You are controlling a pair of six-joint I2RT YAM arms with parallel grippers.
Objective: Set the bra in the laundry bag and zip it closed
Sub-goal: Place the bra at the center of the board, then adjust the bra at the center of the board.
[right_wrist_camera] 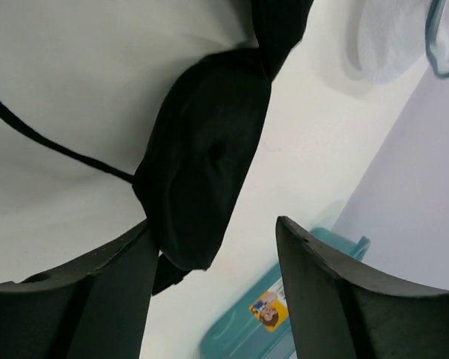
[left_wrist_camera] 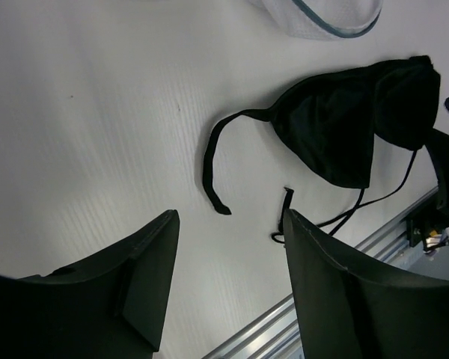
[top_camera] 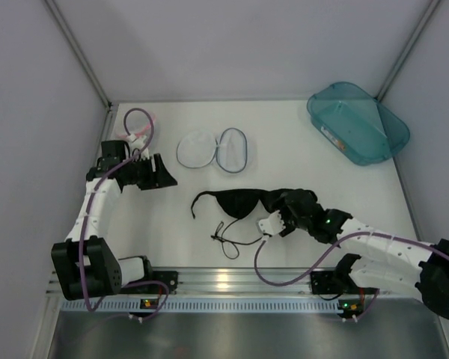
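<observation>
bra (top_camera: pixel 243 202) flat on table (top_camera: pixel 359 194), on near side of laundry bag (top_camera: pixel 194 149), apart from it. bag spread open, unzipped, nothing inside. right gripper (right_wrist_camera: pixel 213 232) at bra cup, jaws parted, nothing clamped. left gripper (left_wrist_camera: pixel 228 224) left of bag, jaws parted, empty. remaining: loading, zipping.

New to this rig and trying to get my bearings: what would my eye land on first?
A black bra lies spread out, stark against the white table, with the right gripper open right at one cup. Behind it a round mesh laundry bag lies opened in two halves, and a teal bin sits in the far right corner.
</observation>
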